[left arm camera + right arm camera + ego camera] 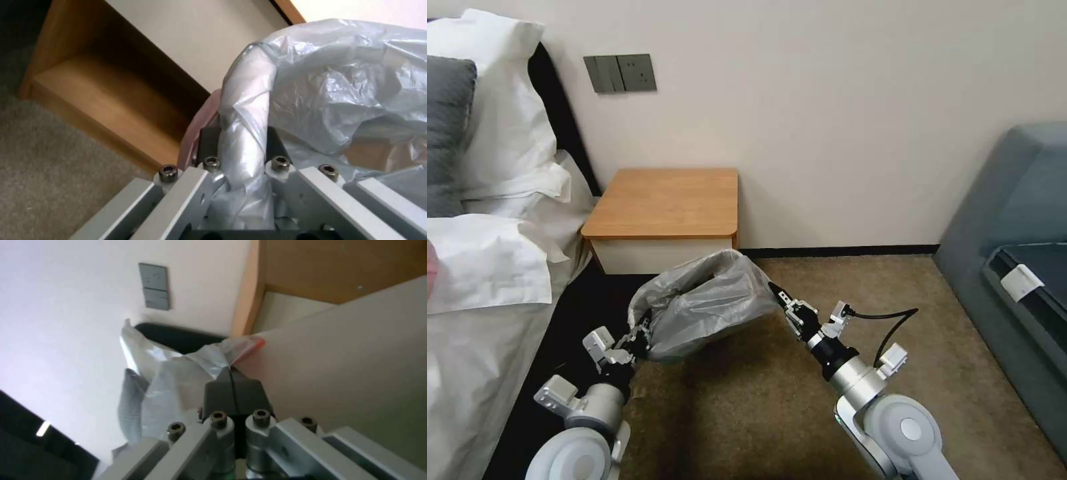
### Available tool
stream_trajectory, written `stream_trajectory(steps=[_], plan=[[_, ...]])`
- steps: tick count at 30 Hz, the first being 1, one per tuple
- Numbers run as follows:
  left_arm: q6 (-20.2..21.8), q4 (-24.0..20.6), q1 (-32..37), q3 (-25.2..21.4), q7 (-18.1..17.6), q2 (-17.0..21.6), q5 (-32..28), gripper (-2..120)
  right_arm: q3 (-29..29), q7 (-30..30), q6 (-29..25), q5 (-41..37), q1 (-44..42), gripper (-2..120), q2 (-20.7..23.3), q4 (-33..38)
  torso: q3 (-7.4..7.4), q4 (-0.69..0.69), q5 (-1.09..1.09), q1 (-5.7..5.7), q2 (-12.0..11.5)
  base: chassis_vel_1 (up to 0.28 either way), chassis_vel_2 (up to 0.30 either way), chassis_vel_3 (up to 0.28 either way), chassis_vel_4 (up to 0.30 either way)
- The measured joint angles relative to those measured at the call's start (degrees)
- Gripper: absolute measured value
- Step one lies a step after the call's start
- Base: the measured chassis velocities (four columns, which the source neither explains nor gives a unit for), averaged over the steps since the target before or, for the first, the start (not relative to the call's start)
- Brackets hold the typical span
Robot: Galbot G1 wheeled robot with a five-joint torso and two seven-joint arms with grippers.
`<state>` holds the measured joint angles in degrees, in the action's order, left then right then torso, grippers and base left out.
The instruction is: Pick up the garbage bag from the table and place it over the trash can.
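Bag (707, 307) stretched between both tools: left tool (639, 335) clamped on rim, right tool (780, 297) pinching edge. Spreading step; next needs lowering over bin, mostly hidden underneath.

The garbage bag (707, 303) drapes over the trash can so fully that little of the bin's surface can be made out. The bag hides the nightstand's (667, 200) lower shelf in the head view. The left end effector's (642, 337) fingertips are buried in plastic folds. The sofa (1014, 220) and the pillows (487, 100) run off the picture's edges.
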<state>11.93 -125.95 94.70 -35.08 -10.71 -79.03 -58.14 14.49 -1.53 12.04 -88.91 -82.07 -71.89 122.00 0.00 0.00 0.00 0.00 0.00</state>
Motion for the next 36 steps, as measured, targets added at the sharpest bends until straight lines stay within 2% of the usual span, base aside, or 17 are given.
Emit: stream_trajectory(steps=[16, 25, 31, 33, 34, 36], plan=[[0.21, 0.13, -0.09, -0.05, 0.66, 0.29, -1.13, 5, -0.82, -0.87, -2.35, 13.28, 4.49, 0, -0.03, -8.16, 0.0, 0.0, 0.0, 0.0, -0.01, 0.0, 0.0, 0.0, 0.0], [0.23, 0.37, -0.28, -0.04, 1.04, 0.09, -1.5, 5, -1.89, 2.25, -3.1, 21.49, 5.49, 0, 0.58, -12.06, 0.0, 0.0, 0.0, 0.0, 0.0, 0.0, 0.0, 0.0, 0.0], [0.3, 0.37, -0.33, -0.04, 0.95, 0.1, -1.67, 5, -1.94, 2.77, -3.61, 23.64, 4.93, 0, 0.5, -12.58, 0.0, 0.0, 0.0, 0.0, -0.01, 0.0, 0.0, 0.0, 0.0], [0.28, 0.43, -0.4, -0.06, 0.95, 0.1, -1.68, 5, -1.86, 3.61, -3.59, 25.45, 4.26, 9, 0.95, -12.04, 0.0, 0.0, 0.01, 0.0, 0.0, 0.0, 0.0, 0.0, 0.0], [0.28, 0.43, -0.4, -0.06, 0.95, 0.1, -1.68, 5, -1.86, 3.61, -3.59, 25.45, 4.26, 9, 0.95, -12.04, 0.0, 0.0, 0.01, 0.0, 0.0, 0.0, 0.0, 0.0, 0.0], [0.28, 0.59, -0.5, -0.17, 0.95, 0.11, -1.68, 5, -1.87, 3.46, -3.79, 27.74, 2.94, 19, 2.05, -10.76, 0.0, 0.0, 0.0, 0.0, 0.0, 0.0, 0.0, 0.0, 0.0]])
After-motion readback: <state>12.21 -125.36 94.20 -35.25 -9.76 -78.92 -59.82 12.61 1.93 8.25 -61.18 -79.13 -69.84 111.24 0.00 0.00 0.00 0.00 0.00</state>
